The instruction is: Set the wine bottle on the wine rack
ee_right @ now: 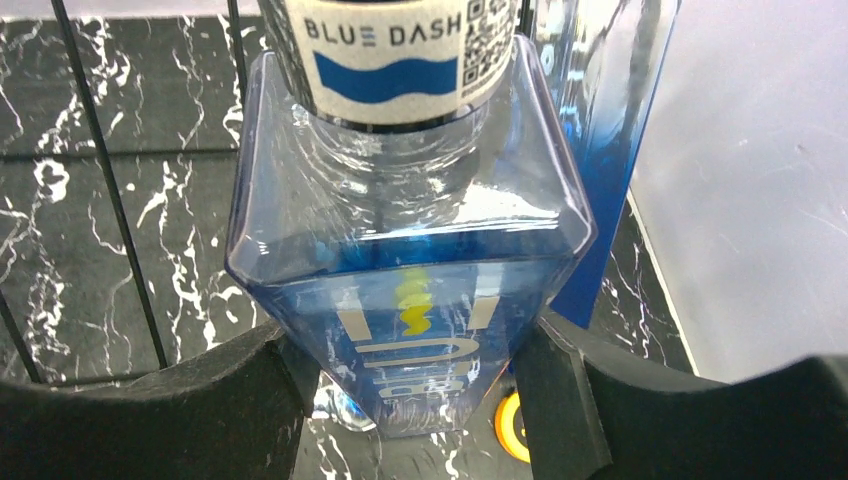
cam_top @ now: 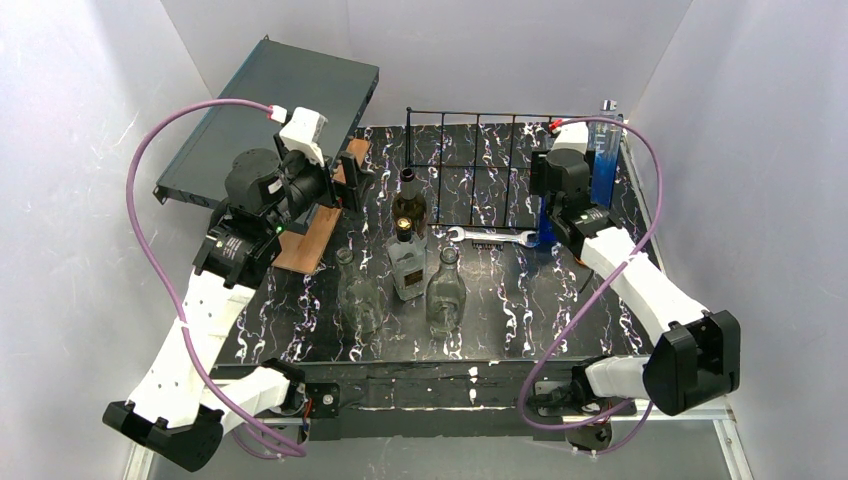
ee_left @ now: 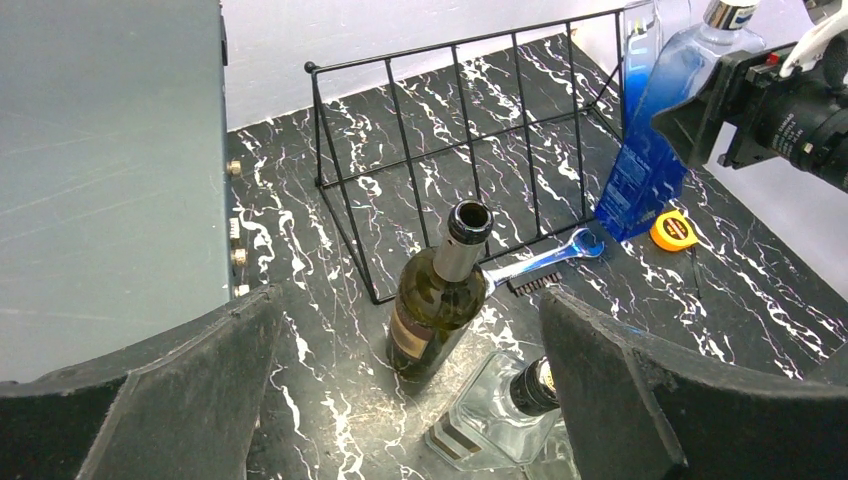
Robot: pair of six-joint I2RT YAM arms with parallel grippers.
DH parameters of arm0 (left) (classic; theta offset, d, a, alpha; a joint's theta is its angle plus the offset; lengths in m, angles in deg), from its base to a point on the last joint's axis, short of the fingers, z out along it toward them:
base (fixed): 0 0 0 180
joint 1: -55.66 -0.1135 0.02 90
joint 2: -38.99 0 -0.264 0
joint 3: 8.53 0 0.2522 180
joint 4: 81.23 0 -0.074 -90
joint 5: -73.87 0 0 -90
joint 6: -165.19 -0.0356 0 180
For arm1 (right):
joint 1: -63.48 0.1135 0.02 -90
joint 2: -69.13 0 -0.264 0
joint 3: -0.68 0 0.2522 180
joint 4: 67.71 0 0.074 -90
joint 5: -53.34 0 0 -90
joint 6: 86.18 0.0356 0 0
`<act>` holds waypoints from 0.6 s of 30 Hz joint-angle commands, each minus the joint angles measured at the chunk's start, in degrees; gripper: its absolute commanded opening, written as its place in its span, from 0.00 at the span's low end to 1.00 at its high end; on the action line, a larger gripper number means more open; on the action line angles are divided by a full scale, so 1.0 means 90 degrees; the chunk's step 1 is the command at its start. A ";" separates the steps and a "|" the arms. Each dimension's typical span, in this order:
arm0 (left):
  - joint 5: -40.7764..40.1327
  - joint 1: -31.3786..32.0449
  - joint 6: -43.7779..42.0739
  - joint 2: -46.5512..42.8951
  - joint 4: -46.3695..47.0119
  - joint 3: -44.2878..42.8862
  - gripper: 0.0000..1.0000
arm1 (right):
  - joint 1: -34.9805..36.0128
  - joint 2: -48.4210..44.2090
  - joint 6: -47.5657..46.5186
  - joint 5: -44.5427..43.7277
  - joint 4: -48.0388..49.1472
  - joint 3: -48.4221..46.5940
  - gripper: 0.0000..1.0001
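The dark green wine bottle (cam_top: 408, 205) stands upright and uncorked on the black marble mat, just in front of the black wire wine rack (cam_top: 470, 170). In the left wrist view the bottle (ee_left: 440, 295) stands ahead of and between my wide-open fingers (ee_left: 150, 400), untouched, with the rack (ee_left: 470, 110) behind it. My left gripper (cam_top: 350, 180) is open and empty, to the left of the bottle. My right gripper (cam_top: 552, 215) is at the rack's right end, its fingers (ee_right: 560, 400) pressed on both sides of a blue bottle (ee_right: 410, 300).
Several clear bottles (cam_top: 407, 262) stand in front of the wine bottle. A wrench (cam_top: 490, 237) lies by the rack's front. A big dark grey box (cam_top: 280, 100) and a wooden board (cam_top: 315, 235) are at the left. An orange tape measure (ee_left: 672, 230) lies by the blue bottle.
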State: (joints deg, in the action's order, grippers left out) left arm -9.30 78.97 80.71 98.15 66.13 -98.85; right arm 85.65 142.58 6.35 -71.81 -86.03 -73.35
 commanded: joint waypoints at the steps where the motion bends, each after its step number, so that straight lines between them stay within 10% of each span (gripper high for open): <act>1: 0.0028 0.0064 -0.0048 -0.0073 0.0008 -0.0111 0.99 | -0.0037 -0.0097 -0.0258 -0.0536 0.1965 -0.0237 0.01; 18: 0.0042 0.0184 -0.0056 -0.0040 -0.0022 -0.0127 0.99 | -0.0432 0.0481 -0.0033 -0.0625 0.2416 -0.0132 0.01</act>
State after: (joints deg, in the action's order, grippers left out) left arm -9.26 80.22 80.71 98.15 66.11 -98.85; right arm 83.03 148.16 6.04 -74.28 -76.80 -72.21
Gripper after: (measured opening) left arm 0.992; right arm 0.711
